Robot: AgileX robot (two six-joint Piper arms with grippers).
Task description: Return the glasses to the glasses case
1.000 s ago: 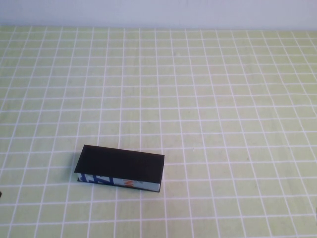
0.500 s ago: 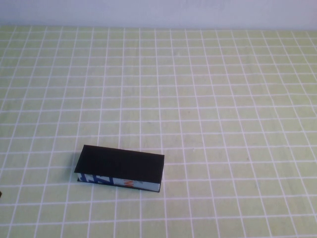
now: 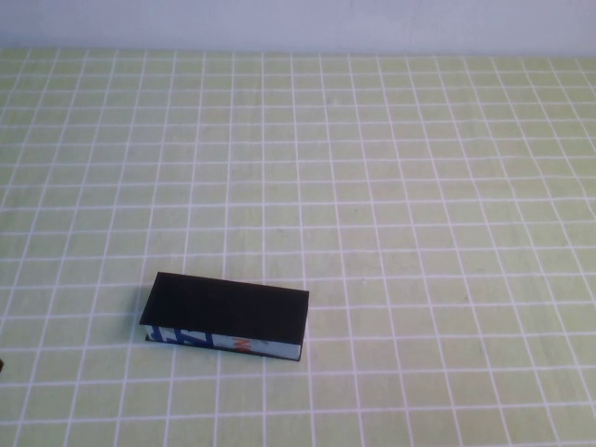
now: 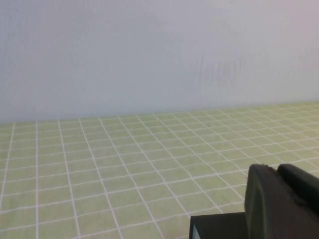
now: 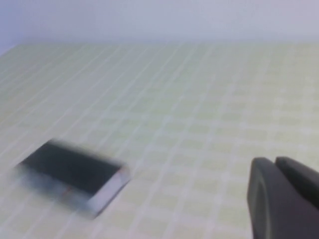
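The glasses case [image 3: 225, 318] lies shut on the table [image 3: 419, 233], front-left of its middle.

So the glasses case [image 3: 226, 315] sits lid down, flat and shut, so whatever's inside is completely hidden, no way to tell from here. The print on its white side is too small to read in the high view, just blue and orange marks. In the right wrist view the case [image 5: 75, 172] is smeared with blur, edges all fuzzy, and the right gripper [image 5: 286, 199] is cut off by the frame corner, only part of its dark fingers showing. Same deal in the left wrist view: the left gripper [image 4: 281, 201] is clipped at the corner, and just a corner of the case [image 4: 217, 226] pokes in at the edge.
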